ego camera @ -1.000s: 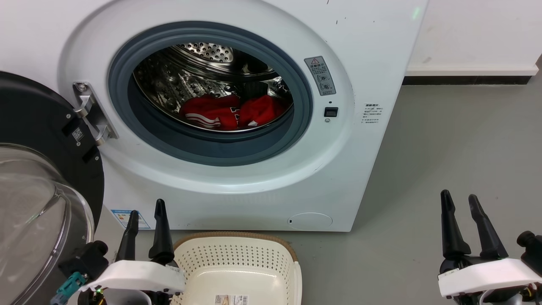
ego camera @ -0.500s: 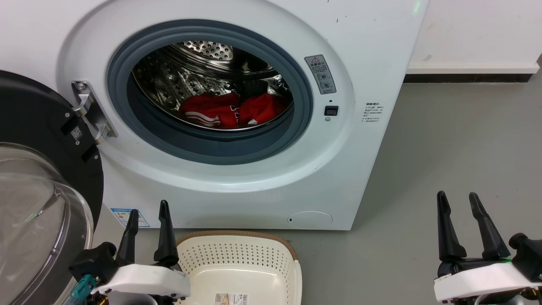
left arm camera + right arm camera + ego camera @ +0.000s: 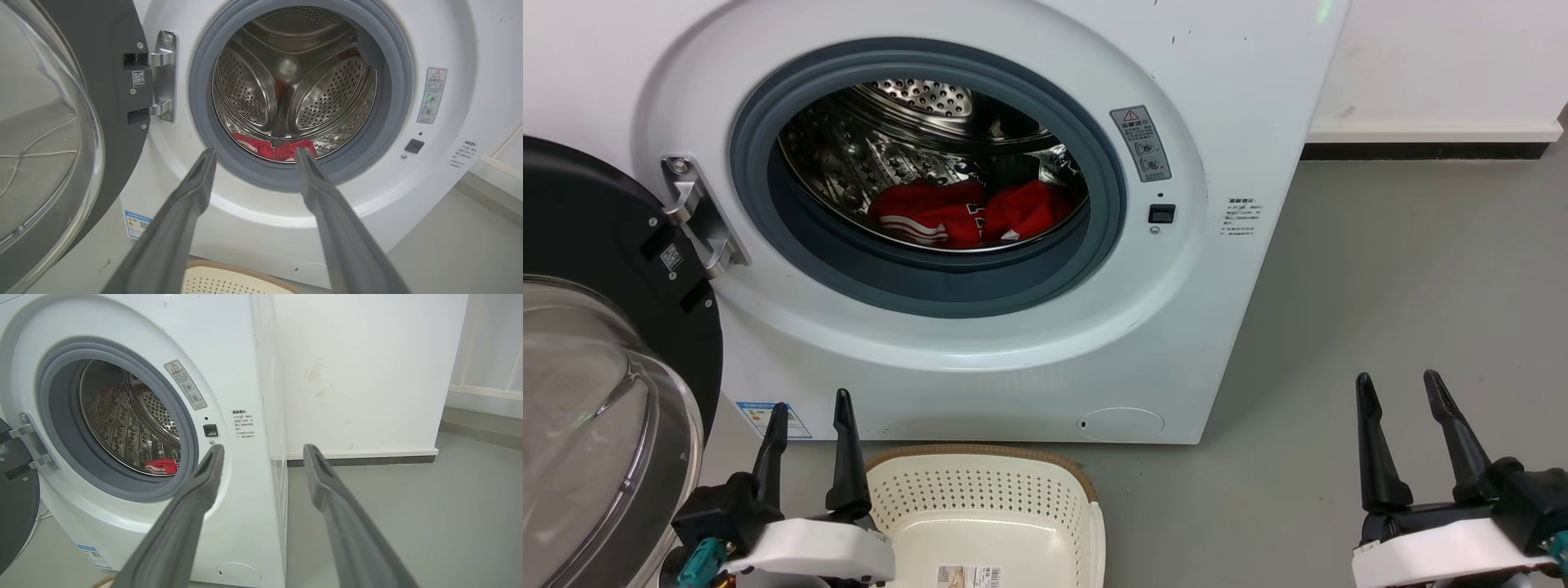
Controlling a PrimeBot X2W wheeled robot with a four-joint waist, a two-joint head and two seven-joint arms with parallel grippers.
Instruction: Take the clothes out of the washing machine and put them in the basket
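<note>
Nearest, left gripper (image 3: 809,404): is hovering low in front of the washing machine (image 3: 1013,384), below the left part of its porthole; its fingers are standing apart and holding nothing.
Right gripper (image 3: 1398,380): is hanging off the washing machine's right front corner, over bare floor (image 3: 1380,269); its fingers are likewise spread, gripping nothing.
Basket (image 3: 980,452): is sitting on the floor just in front of the washing machine's foot, under the porthole; nothing red is lying in it, and a label sticker is showing on its bottom.
Door (image 3: 596,245): is standing wide open on the hinge (image 3: 698,216) at the washing machine's left side, its glass bulging out close beside the left gripper.
Clothes (image 3: 968,216): are lying together at the bottom of the washing machine's drum (image 3: 874,155), behind the grey gasket (image 3: 1107,204); two red heaps are touching.
Step in hand: by my reading, the robot is lining up for the first reach; no garment is out yet.
Next move: is calling for one gripper, likely the left since its wrist view is looking straight into the porthole, to rise over the gasket lip, dip into the drum and pinch a fold.
In the way: the gasket lip is rising in front of the clothes, and the door is crowding the washing machine's left side; one garment may be dragging the other along.
Farthest: a white wall (image 3: 1437,57) is running behind the washing machine, to its right.
</note>
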